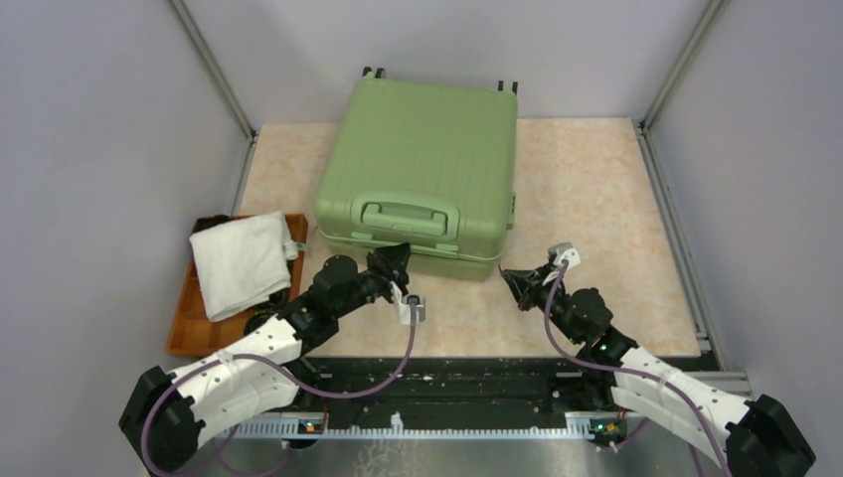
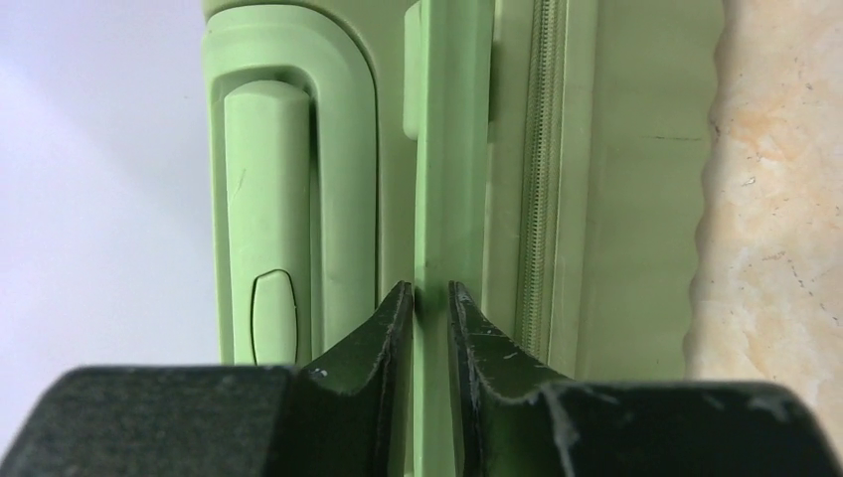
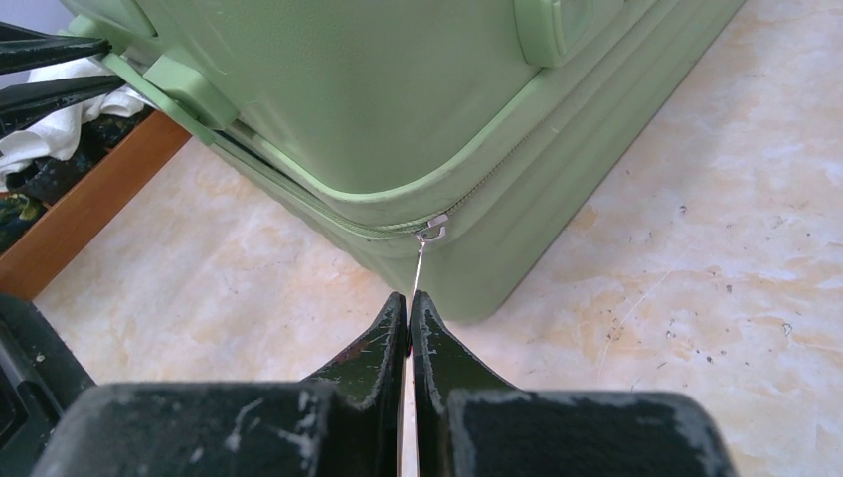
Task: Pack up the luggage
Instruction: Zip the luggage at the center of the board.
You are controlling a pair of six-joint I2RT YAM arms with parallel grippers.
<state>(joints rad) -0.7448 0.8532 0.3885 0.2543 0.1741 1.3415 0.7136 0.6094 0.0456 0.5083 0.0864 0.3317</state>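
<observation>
So, the left gripper (image 2: 429, 298) was partly open around the thin green side handle (image 2: 447, 169) running along the near face of the luggage (image 1: 427, 149), with a finger on each side of it. The right gripper (image 3: 410, 303) was closed tight on the little metal zipper pull (image 3: 421, 260), right at the case's near right corner. The case itself lay flat with its lid down, mid-tabletop (image 1: 596, 199) toward the far edge, wheels pointing at the back wall. Over by the left edge sat a brown tray (image 1: 184, 323) with a white folded towel (image 1: 242, 260) lying in it, near the case's left side.
</observation>
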